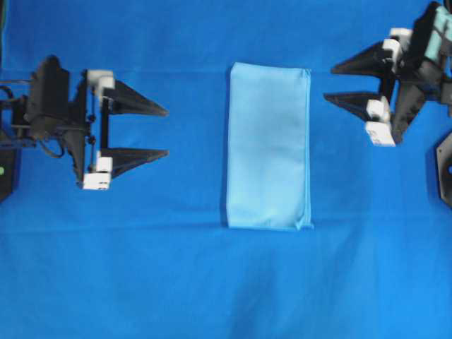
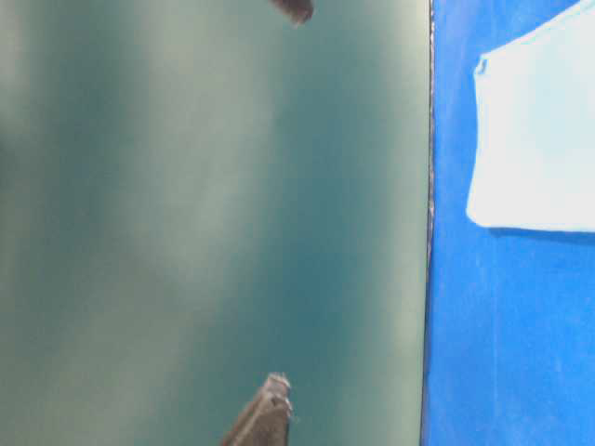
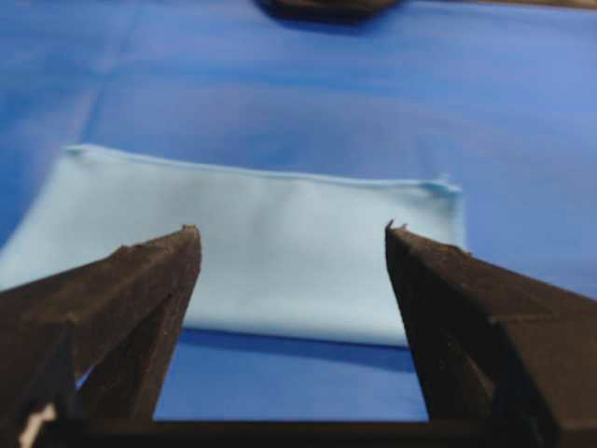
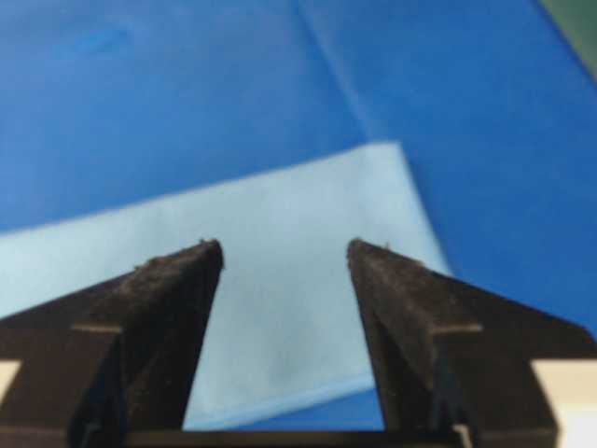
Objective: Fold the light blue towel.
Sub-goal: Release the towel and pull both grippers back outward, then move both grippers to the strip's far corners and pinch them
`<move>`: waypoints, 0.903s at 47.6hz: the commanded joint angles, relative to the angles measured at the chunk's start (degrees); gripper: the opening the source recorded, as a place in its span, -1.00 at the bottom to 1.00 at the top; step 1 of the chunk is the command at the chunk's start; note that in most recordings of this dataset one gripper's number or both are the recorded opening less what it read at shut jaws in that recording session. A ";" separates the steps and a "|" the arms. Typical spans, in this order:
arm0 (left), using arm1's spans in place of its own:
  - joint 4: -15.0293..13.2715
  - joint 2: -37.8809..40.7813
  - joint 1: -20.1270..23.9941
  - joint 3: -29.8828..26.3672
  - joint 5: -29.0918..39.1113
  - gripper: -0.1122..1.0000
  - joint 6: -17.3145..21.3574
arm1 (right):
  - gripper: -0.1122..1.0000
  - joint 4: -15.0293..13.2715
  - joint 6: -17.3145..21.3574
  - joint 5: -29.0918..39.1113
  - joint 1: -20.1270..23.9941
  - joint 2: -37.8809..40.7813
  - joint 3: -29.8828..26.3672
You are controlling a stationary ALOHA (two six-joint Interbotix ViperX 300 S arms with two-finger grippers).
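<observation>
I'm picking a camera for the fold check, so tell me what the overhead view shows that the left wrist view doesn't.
Only the overhead view shows both grippers, the left gripper and right gripper, open and apart from the light blue towel, whose whole rectangular outline is visible. Only the left wrist view shows the left fingertips close up, framing the towel's long edge. Both show the towel lying flat on the blue table covering.

- Towel point(image 1: 268, 145): pale sky-blue cloth, folded into a tall rectangle, apparently in half.
- Lies flat mid-counter, long sides facing left and right, stitched edges aligned.
</observation>
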 commanded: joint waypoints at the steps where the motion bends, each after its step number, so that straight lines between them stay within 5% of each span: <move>1: 0.09 -0.44 0.70 0.00 -1.41 0.57 0.00 | 0.29 0.44 0.09 -2.02 0.09 -0.53 0.70; 18: 0.09 3.78 0.97 -3.69 -0.88 0.57 0.09 | 0.29 0.62 0.09 -2.02 -0.62 -0.09 0.44; 26: 0.09 8.44 3.87 -7.91 -0.62 0.57 0.18 | 0.29 0.35 -0.18 -0.26 -4.92 1.41 -0.35; 43: 0.09 26.37 13.36 -20.39 2.11 0.57 1.14 | 0.29 -3.43 -2.20 0.00 -12.74 18.37 -6.86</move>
